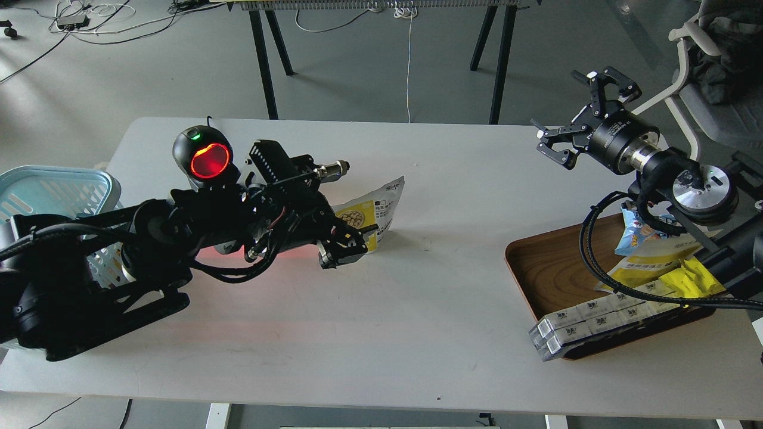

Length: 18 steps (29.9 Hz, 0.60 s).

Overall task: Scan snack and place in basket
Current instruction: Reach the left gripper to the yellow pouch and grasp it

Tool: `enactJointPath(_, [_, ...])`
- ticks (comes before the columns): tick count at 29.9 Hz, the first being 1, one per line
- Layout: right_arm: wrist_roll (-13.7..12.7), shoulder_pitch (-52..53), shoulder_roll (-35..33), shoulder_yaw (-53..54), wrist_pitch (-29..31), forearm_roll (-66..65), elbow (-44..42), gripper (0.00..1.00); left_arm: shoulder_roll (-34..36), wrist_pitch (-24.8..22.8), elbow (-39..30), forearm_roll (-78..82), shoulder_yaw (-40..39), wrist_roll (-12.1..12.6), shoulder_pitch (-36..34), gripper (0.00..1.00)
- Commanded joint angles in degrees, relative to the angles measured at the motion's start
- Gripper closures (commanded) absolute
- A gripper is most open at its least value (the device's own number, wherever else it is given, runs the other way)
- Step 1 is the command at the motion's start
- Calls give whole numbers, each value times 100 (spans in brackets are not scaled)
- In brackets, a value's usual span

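Observation:
The snack (381,205), a yellow-and-white pouch with a round picture of beige nuts, stands upright near the middle of the white table (417,333). My left gripper (347,244) is down at the pouch's lower left. Its fingers stand apart, one in front of the pouch and one at its side, and they hide the pouch's lower left part. The light blue basket (56,179) is at the table's left edge, largely hidden behind my left arm. My right gripper (573,117) is open and empty, raised above the table's far right.
A black scanner (205,158) with a glowing red window stands just behind my left arm. At the right, a brown wooden tray (551,268) holds white boxes (596,319), yellow wrappers (685,280) and a blue-and-white packet (635,232).

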Motion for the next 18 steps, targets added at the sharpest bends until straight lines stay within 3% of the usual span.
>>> enactJointPath(1, [3, -2, 1, 18, 6, 0, 8, 4, -201, 0, 97, -1, -2, 8, 48, 0])
enactJointPath(11, [3, -11, 1, -8, 6, -9, 8, 4, -667, 0, 536, -1, -125, 0, 57, 1])
enactJointPath(18, [-6, -11, 9, -8, 6, -9, 8, 4, -975, 0, 808, -1, -125, -9, 66, 9])
